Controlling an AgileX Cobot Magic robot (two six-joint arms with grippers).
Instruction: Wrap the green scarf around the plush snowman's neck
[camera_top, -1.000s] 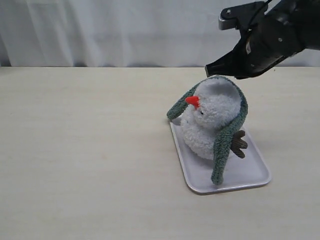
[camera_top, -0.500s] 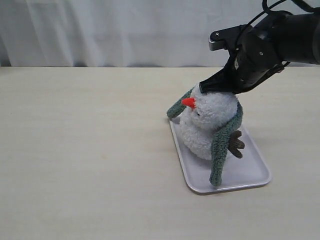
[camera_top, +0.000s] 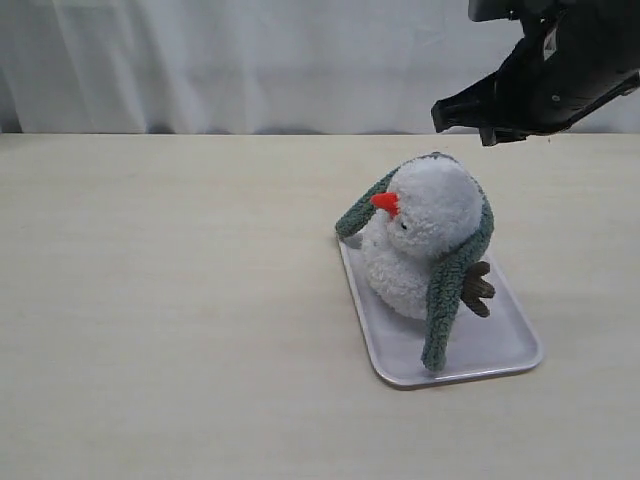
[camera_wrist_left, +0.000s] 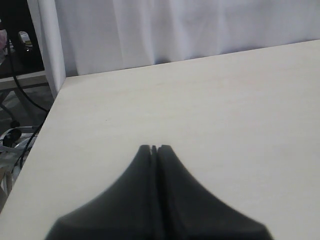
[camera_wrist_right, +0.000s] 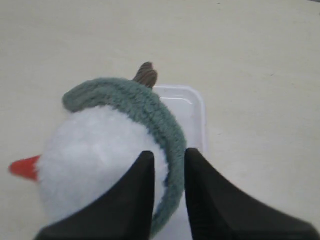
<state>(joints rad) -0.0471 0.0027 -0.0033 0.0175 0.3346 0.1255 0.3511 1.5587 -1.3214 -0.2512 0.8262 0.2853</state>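
Exterior view with both wrist views: green scarf lying over the plush snowman's head

Exterior view. The plush snowman (camera_top: 415, 245) is seen just right of the frame's centre. It is seated on the upper-left part of a white tray (camera_top: 500, 345), which rests on a pale table (camera_top: 150, 300) in front of a white curtain (camera_top: 250, 60). Its orange nose (camera_top: 385, 202) is turned toward the left of the frame, and a brown twig arm (camera_top: 477, 288) is shown low on its right side. The green scarf (camera_top: 445, 290) is draped over the crown and back of the head and is not yet seated in the neck (camera_top: 390, 240). One end is hung down the right side of the body, its tip reaching the tray near the tray's lower edge. The other end is carried down behind the nose toward the tray's upper-left corner. The right gripper (camera_top: 445, 113) is held in the upper right of the frame, above the head and clear of it, in contact with neither toy nor scarf.

Right wrist view. The two black fingers (camera_wrist_right: 135, 200) are seen a little apart, with nothing clamped between them. The scarf band curving over the white head is visible through the gap, well below the tips.

Left wrist view. The left gripper (camera_wrist_left: 155, 149) is shown with its fingers pressed together and nothing held, above bare table, with the curtain beyond the table's far edge.
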